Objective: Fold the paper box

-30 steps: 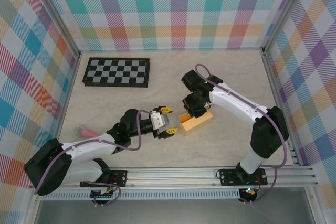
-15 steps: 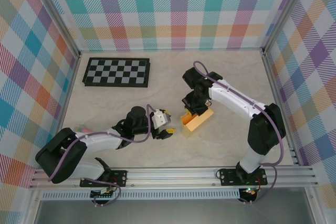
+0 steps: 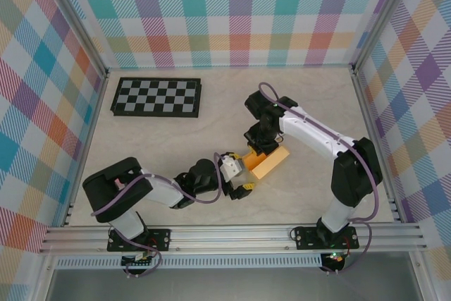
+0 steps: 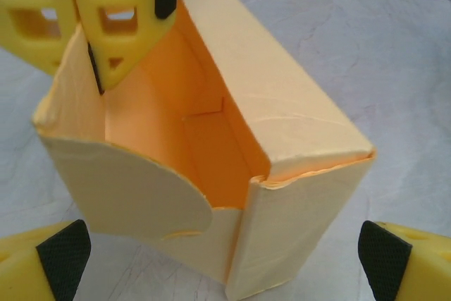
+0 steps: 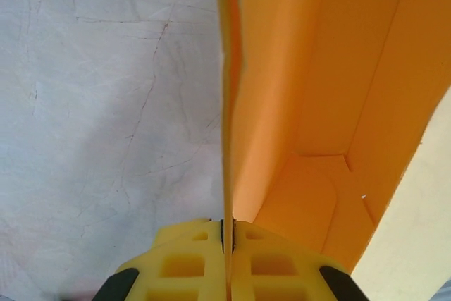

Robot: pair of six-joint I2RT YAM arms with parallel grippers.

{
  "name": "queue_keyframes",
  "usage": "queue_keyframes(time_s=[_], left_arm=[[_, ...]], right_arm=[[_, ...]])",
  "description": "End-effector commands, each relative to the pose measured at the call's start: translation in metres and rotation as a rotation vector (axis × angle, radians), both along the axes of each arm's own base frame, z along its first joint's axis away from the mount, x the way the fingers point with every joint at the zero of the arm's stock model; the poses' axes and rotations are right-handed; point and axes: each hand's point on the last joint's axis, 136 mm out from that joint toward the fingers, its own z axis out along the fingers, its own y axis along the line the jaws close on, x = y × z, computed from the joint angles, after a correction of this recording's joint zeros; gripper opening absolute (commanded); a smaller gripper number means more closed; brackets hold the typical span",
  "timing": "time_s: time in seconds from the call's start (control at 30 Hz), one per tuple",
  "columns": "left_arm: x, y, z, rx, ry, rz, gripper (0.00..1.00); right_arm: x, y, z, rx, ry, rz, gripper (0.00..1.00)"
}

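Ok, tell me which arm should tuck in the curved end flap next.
Left, probably: the left hand is open, facing the paper box end-on, fingers either side of the curved flap. The right hand is shut on a side wall.

The opening of the paper box [image 4: 211, 139] faces the left gripper [image 3: 244, 172], whose spread fingers flank its near end, while the right gripper [image 3: 256, 147] pinches one side wall and blocks that corner. Bare table [image 3: 162, 142] lies open between the left arm [image 3: 162, 192] and the checkerboard [image 3: 156, 96], which occupies the far-left corner.
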Motion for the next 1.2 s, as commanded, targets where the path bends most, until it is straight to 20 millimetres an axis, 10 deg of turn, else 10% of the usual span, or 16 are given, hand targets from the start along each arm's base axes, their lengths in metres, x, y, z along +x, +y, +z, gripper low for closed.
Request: queue_keyframes(time_s=[0.0,0.47,0.7,1.17], left_arm=[[0.008,-0.011,0.025,-0.123,-0.034,0.092,1.0],[0.005,-0.04,0.009,-0.156,0.003,0.105,1.0],[0.01,-0.031,0.006,-0.133,-0.031,0.145,0.71],[0.024,-0.008,0.0,-0.129,-0.024,0.172,0.51]], right_arm=[[-0.002,0.0,0.0,0.021,0.014,-0.032,0.06],[-0.003,-0.005,0.004,0.031,0.002,-0.102,0.04],[-0.008,-0.01,0.009,0.038,-0.011,-0.121,0.04],[-0.022,-0.02,0.002,0.044,-0.012,-0.135,0.15]])
